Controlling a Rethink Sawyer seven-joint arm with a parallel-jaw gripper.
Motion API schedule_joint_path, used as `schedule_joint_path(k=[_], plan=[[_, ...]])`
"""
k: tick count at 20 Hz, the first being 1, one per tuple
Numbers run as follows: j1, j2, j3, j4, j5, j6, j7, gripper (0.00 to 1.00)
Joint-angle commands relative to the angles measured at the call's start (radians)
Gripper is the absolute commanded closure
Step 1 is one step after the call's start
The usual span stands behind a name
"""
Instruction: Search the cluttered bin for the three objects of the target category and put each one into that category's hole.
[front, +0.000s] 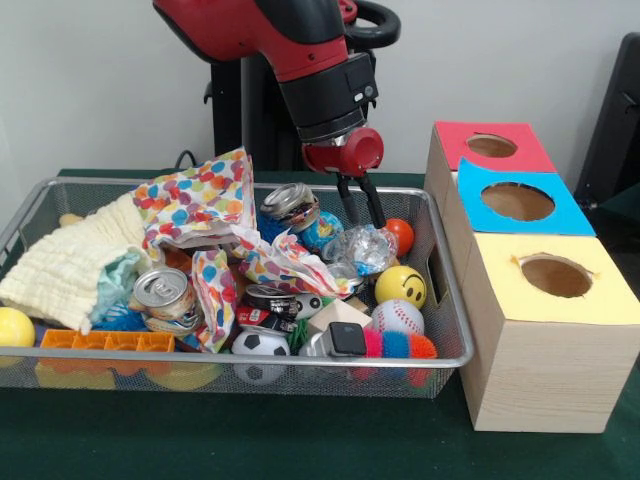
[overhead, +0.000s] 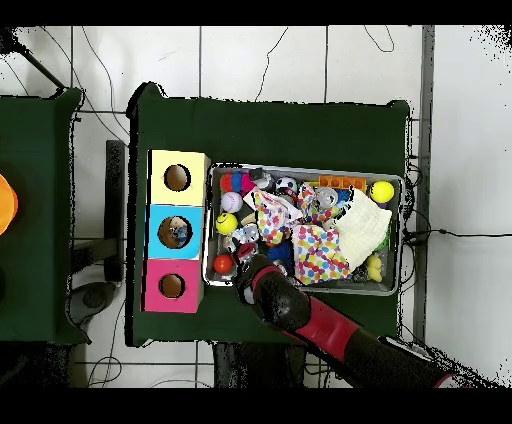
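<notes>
The silver wire mesh bin (front: 250, 357) is full of clutter and also shows in the overhead view (overhead: 396, 285). My gripper (front: 361, 212) hangs open and empty over the bin's far right part. It is just above a crumpled clear wrapper (front: 360, 248) and beside an orange ball (front: 400, 235). Three wooden boxes stand to the right of the bin, each with one round hole: red top (front: 525, 150), blue top (front: 570, 212), yellow top (front: 600, 300). In the overhead view my arm (overhead: 285, 305) hides the gripper.
The bin holds a yellow smiley ball (front: 400, 286), a baseball (front: 397, 317), a soccer ball (front: 260, 343), a spiky ball (front: 405, 347), two cans (front: 160, 290) (front: 290, 203), a polka-dot paper bag (front: 200, 205), a cream cloth (front: 70, 265), an orange tray (front: 105, 341) and a yellow ball (front: 12, 327).
</notes>
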Motion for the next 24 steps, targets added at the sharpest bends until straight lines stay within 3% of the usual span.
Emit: schedule_joint_path(k=[1, 16, 24], plan=[[-0.009, 0.011, -0.027, -0.132, 0.087, -0.119, 0.285, 0.0], [-0.071, 0.08, 0.018, -0.149, 0.043, -0.121, 0.258, 0.0], [-0.093, 0.08, 0.017, -0.14, 0.066, -0.068, 0.243, 0.0]])
